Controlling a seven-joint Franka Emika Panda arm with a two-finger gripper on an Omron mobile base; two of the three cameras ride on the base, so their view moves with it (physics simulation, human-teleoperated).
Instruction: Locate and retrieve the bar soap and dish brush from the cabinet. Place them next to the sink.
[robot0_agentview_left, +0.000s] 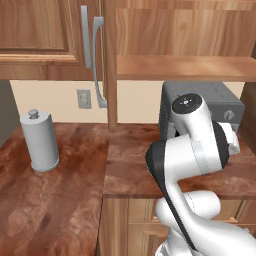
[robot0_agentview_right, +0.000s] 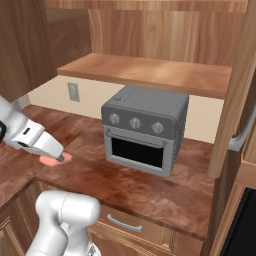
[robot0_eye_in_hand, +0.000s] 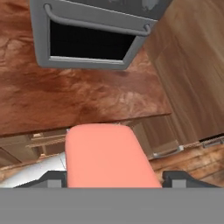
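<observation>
My gripper (robot0_agentview_right: 57, 157) is shut on the bar soap (robot0_agentview_right: 49, 160), a flat salmon-pink bar, and holds it in the air above the front edge of the brown counter (robot0_agentview_right: 150, 190). In the hand view the soap (robot0_eye_in_hand: 106, 153) sits between the two dark fingertips (robot0_eye_in_hand: 52, 178), with the counter edge and drawer fronts below it. The wall cabinet stands open. Its plank shelf (robot0_agentview_left: 185, 67) (robot0_agentview_right: 150, 72) is bare where it shows, and its door with a silver bar handle (robot0_agentview_left: 98, 60) hangs to the left. The dish brush and the sink are out of view.
A grey toaster oven (robot0_agentview_right: 145, 127) (robot0_agentview_left: 220, 97) (robot0_eye_in_hand: 87, 39) stands on the counter under the shelf. A grey paper towel holder (robot0_agentview_left: 39, 140) stands on the left counter. Another open cabinet door (robot0_agentview_right: 235, 100) juts out at the right.
</observation>
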